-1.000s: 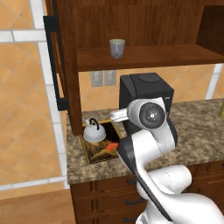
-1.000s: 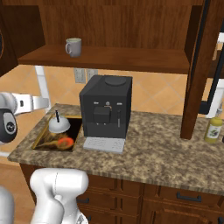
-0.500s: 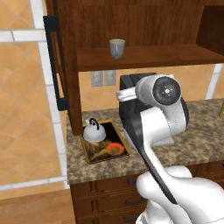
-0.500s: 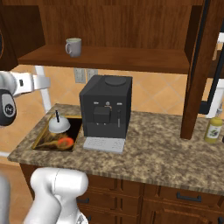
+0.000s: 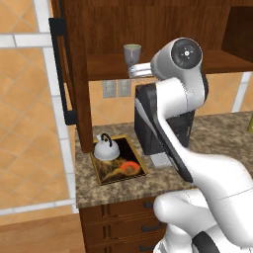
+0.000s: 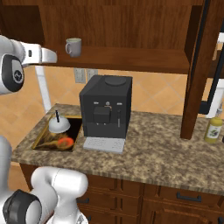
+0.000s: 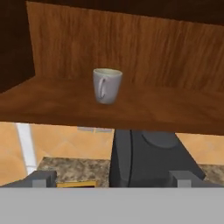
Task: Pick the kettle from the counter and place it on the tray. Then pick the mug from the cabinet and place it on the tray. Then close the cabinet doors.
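Already the small squat silvery-white kettle with the black arched handle (image 5: 106, 149) sits on the flat golden-rimmed tray with the dark pictured surface (image 5: 134, 174), at the left end of the speckled brown-grey granite counter (image 6: 166, 148), so by my reading the step in hand is the mug. The small grey-green cylindrical mug with the pale rim (image 7: 106, 85) stands upright on the shelf board of the dark reddish-brown wooden wall cabinet (image 6: 131, 26), well apart from the fingers and straight ahead of them. In the hand view it lies above the gap between the two dark fingers (image 7: 41, 178), roughly centred but a little toward the left one, with its handle turned toward the camera and slightly left. The fingers stand spread wide and hold nothing. From the right base view the hand (image 6: 41, 55) is level with the mug and just beside the shelf's front edge, pointing along the shelf toward it. The mug's long axis is vertical, so the coming move looks to be a level reach forward into the cabinet above the black boxy coffee machine (image 6: 105, 107), bringing the fingers to either side of the mug's body.
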{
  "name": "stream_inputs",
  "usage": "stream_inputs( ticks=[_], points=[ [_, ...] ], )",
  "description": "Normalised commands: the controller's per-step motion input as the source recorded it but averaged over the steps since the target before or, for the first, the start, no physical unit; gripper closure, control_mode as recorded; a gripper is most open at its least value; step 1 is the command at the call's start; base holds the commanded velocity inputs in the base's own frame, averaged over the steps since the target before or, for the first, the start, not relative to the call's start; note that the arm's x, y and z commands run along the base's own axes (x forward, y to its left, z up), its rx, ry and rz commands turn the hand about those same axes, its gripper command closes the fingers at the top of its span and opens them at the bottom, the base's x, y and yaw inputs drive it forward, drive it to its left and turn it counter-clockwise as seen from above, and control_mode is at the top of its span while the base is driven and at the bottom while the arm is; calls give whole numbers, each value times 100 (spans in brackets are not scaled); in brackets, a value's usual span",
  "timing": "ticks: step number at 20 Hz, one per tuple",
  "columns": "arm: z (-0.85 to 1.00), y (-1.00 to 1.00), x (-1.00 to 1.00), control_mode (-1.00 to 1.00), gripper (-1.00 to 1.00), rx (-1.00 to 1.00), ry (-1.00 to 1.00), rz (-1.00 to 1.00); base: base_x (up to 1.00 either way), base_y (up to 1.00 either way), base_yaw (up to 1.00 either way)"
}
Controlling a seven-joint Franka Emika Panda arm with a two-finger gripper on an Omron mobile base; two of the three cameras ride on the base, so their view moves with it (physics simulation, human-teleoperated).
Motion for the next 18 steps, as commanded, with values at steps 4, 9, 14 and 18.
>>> stream_inputs(
  ticks=[4, 9, 14, 18],
  points=[
    [3, 3, 57, -100, -100, 2, -4, -9, 0, 0, 0],
    [-4, 1, 54, -100, -100, 2, -11, -6, 0, 0, 0],
    [-1, 0, 65, -100, -100, 11, 0, -2, 0, 0, 0],
    [-12, 0, 47, -100, -100, 11, 10, -5, 0, 0, 0]
  ],
)
